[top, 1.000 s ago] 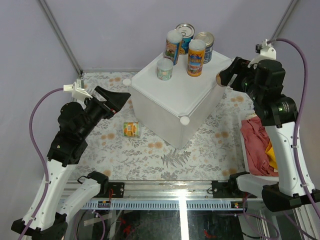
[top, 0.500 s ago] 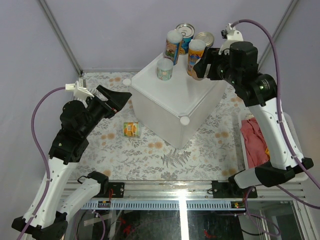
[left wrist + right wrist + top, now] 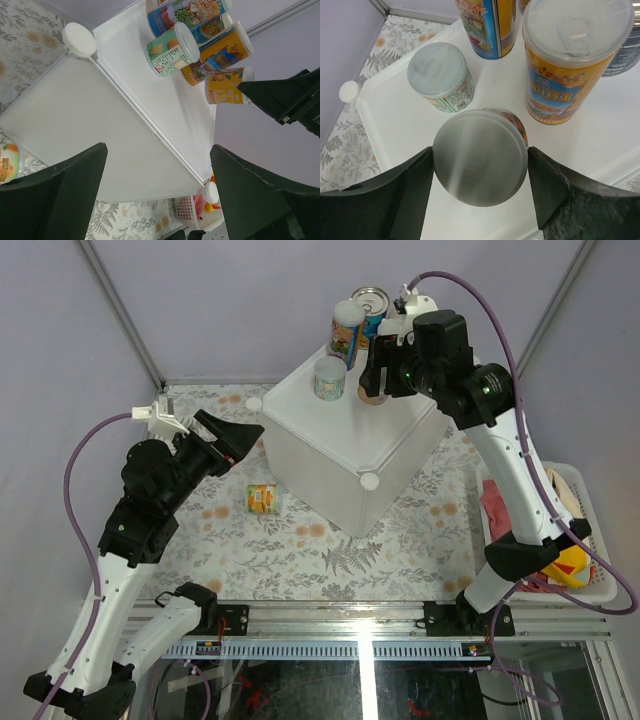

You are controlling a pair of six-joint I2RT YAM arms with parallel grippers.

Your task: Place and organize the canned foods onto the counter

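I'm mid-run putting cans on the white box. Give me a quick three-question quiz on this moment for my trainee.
1. True or false: the left gripper is holding a can.
2. Where is the stray can? A) lying on the flowered table beside the white box; B) in the left gripper's jaws; C) on top of the box.
3. Fill in: the right gripper is shut on a ____.
Key: 1 false; 2 A; 3 grey-lidded can.

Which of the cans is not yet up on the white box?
The small orange can beside the white box, down on the floral cloth. The other cans are up at the box's top, one in the right gripper.
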